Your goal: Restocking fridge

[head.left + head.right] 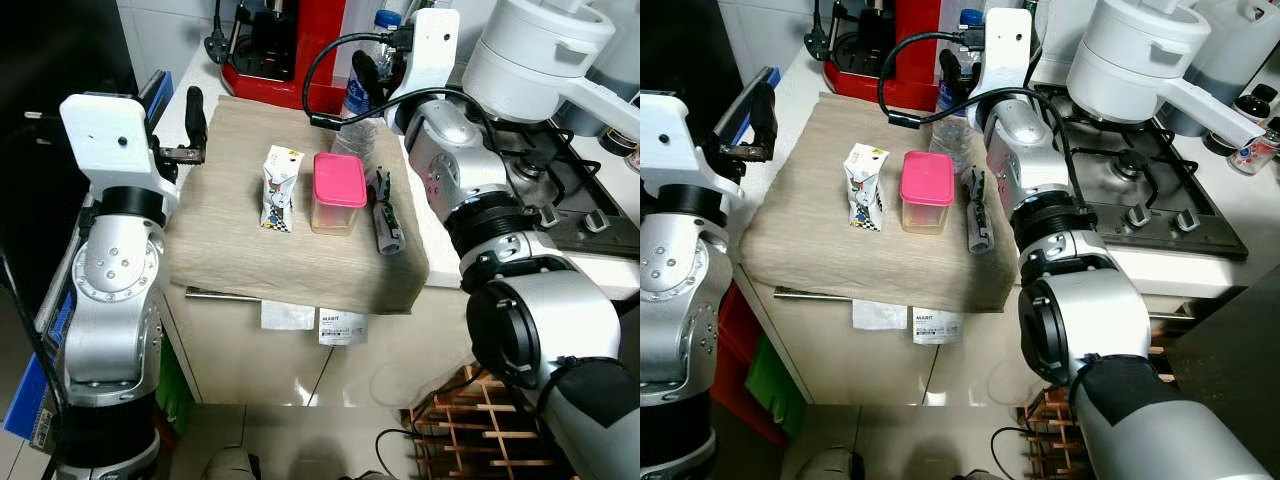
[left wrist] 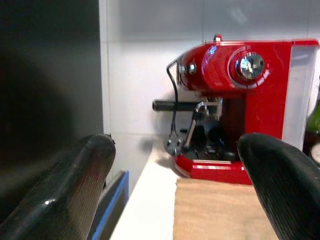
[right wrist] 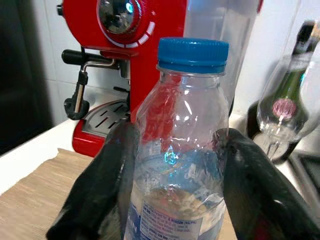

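Right wrist view, right gripper (image 3: 172,200) jaws pinching water bottle (image 3: 180,150), left gripper (image 2: 175,195) jaws spread

Clear plastic bottle (image 3: 175,165), matt woven cloth (image 1: 240,250), glossy red coffee machine (image 2: 235,100).

Home kitchen: gas hob (image 1: 1140,175), espresso machine (image 2: 235,105).

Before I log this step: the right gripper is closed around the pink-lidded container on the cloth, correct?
Not the container. The right wrist view shows the right gripper closed around the blue-capped water bottle; the pink-lidded container sits untouched on the cloth.
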Motion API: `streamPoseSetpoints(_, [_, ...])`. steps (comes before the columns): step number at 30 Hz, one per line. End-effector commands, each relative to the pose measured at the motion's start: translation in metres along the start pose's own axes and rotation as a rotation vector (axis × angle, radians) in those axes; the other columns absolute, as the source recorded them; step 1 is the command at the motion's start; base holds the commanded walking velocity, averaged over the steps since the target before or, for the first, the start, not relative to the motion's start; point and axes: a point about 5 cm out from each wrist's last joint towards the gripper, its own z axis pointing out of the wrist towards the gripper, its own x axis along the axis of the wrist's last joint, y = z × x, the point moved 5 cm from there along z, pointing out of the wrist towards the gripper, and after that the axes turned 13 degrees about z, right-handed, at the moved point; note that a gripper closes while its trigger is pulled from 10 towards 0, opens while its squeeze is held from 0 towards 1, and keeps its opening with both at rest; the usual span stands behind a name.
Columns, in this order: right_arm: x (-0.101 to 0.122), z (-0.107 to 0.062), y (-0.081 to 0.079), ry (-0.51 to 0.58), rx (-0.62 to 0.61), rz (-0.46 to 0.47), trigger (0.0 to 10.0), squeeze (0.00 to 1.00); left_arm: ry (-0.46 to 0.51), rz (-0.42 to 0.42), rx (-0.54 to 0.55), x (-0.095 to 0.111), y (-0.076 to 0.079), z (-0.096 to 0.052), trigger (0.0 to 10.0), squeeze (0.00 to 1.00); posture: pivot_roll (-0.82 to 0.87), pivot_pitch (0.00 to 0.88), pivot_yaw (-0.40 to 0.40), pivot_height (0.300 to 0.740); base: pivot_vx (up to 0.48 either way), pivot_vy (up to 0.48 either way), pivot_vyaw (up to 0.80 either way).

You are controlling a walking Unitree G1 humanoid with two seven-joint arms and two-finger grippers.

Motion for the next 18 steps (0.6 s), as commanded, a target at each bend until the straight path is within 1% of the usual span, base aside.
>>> streamPoseSetpoints(1, [0.026, -0.003, 0.000, 0.141, 0.009, -0.086, 0.0, 0.00, 0.014, -0.012, -0.016, 0.003, 0.009, 0.006, 10.0, 0.00, 0.08, 0.021, -0.115, 0.740, 0.000, 0.000, 0.00])
streamPoseSetpoints(3, [0.041, -0.007, -0.005, 0.226, 0.027, -0.153, 0.0, 0.00, 0.003, -0.003, -0.026, 0.001, 0.013, 0.010, 10.0, 0.00, 0.07, 0.009, -0.113, 0.740, 0.000, 0.000, 0.00])
streamPoseSetpoints(4, [0.049, -0.009, -0.007, 0.273, 0.031, -0.183, 3.6, 0.00, 0.004, -0.010, -0.034, 0.000, 0.015, 0.012, 10.0, 0.00, 0.07, 0.000, -0.106, 0.740, 0.000, 0.000, 0.00])
streamPoseSetpoints(5, [0.056, -0.013, -0.007, 0.323, 0.033, -0.200, 3.6, 0.00, 0.006, -0.012, -0.037, 0.000, 0.017, 0.012, 10.0, 0.00, 0.07, 0.000, -0.106, 0.740, 0.000, 0.000, 0.00])
streamPoseSetpoints(6, [0.064, -0.017, -0.006, 0.375, 0.024, -0.215, 10.0, 0.00, 0.003, -0.012, -0.042, -0.001, 0.019, 0.014, 10.0, 0.00, 0.06, 0.000, -0.093, 0.740, 0.000, 0.000, 0.00])
streamPoseSetpoints(7, [0.064, -0.017, -0.006, 0.375, 0.024, -0.215, 10.0, 0.00, 0.003, -0.012, -0.042, -0.001, 0.019, 0.014, 10.0, 0.00, 0.06, 0.000, -0.093, 0.740, 0.000, 0.000, 0.00])
streamPoseSetpoints(9, [0.085, -0.032, 0.003, 0.509, -0.017, -0.242, 10.0, 0.00, -0.009, -0.019, -0.058, -0.004, 0.025, 0.017, 10.0, 0.00, 0.06, 0.000, -0.063, 0.740, 0.000, 0.000, 0.00])
streamPoseSetpoints(11, [0.103, -0.047, 0.010, 0.627, -0.060, -0.289, 10.0, 0.00, -0.006, -0.029, -0.080, -0.004, 0.032, 0.018, 10.0, 0.00, 0.06, 0.000, -0.049, 0.740, 0.000, 0.000, 0.00])
streamPoseSetpoints(12, [0.108, -0.052, 0.012, 0.658, -0.071, -0.305, 10.0, 0.00, -0.004, -0.031, -0.087, -0.003, 0.034, 0.019, 10.0, 0.00, 0.06, 0.000, -0.049, 0.740, 0.000, 0.000, 0.00])
streamPoseSetpoints(14, [0.121, -0.069, 0.016, 0.749, -0.101, -0.354, 10.0, 0.00, -0.007, -0.058, -0.108, -0.004, 0.042, 0.020, 10.0, 0.00, 0.03, 0.000, -0.019, 0.740, 0.000, 0.000, 0.00])
streamPoseSetpoints(15, [0.125, -0.076, 0.017, 0.786, -0.113, -0.385, 10.0, 0.00, -0.008, -0.066, -0.117, -0.005, 0.046, 0.021, 10.0, 0.00, 0.03, 0.000, -0.015, 0.740, 0.000, 0.000, 0.00])
streamPoseSetpoints(16, [0.127, -0.086, 0.020, 0.822, -0.127, -0.429, 10.0, 0.00, -0.006, -0.101, -0.137, -0.005, 0.052, 0.023, 10.0, 0.00, 0.02, 0.000, -0.004, 0.740, 0.000, 0.000, 0.00])
streamPoseSetpoints(17, [0.127, -0.086, 0.020, 0.822, -0.127, -0.429, 10.0, 0.00, -0.006, -0.101, -0.137, -0.005, 0.052, 0.023, 10.0, 0.00, 0.02, 0.000, -0.004, 0.740, 0.000, 0.000, 0.00])
streamPoseSetpoints(18, [0.125, -0.090, 0.025, 0.822, -0.146, -0.442, 10.0, 0.00, -0.006, -0.123, -0.147, -0.006, 0.056, 0.024, 10.0, 0.00, 0.01, 0.000, 0.005, 0.740, 0.000, 0.000, 0.00])
